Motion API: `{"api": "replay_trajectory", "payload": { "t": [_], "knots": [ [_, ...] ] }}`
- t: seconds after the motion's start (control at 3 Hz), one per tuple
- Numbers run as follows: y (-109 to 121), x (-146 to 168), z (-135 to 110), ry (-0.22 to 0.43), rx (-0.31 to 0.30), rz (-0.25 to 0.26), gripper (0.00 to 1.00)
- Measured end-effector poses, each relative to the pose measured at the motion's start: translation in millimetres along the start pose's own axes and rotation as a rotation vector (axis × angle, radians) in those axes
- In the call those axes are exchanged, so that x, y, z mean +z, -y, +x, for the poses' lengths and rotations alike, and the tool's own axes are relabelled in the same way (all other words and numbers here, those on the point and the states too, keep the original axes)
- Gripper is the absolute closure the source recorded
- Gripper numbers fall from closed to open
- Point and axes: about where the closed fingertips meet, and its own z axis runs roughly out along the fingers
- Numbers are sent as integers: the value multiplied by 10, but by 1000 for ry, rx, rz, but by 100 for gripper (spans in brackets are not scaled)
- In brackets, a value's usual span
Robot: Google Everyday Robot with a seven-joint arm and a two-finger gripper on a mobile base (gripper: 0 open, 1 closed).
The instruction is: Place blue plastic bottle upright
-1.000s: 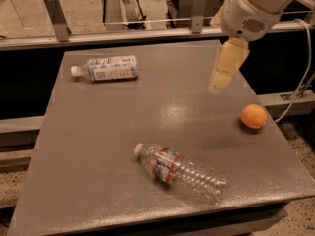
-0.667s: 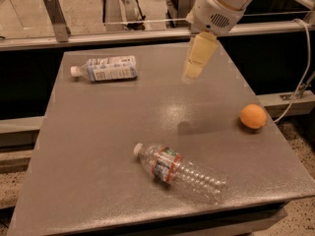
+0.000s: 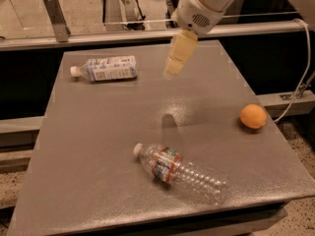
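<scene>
The blue plastic bottle lies on its side at the far left of the grey table, white cap pointing left, white-and-blue label facing up. My gripper hangs from the white arm above the far middle of the table, to the right of the bottle and clear of it. Its pale yellow fingers point down and to the left. Nothing shows in the gripper.
A clear ribbed bottle with a red-orange and green label lies on its side near the front middle. An orange sits near the right edge. A rail runs along the table's far side. A cable hangs at the right.
The arm and gripper have moved to the left across the far part of the table, toward the blue bottle. The bottles and the orange have not moved.
</scene>
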Motion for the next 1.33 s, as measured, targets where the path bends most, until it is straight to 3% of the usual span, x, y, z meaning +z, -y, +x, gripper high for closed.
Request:
{"api": "replay_trajectory", "payload": {
  "t": [0.33,0.67,1.33],
  "knots": [
    [261,494,-532,107,51,-5,0],
    [434,819,-857,142,108,-25,0],
    [484,1586,-1440,129,119,-121,0]
  ]
}}
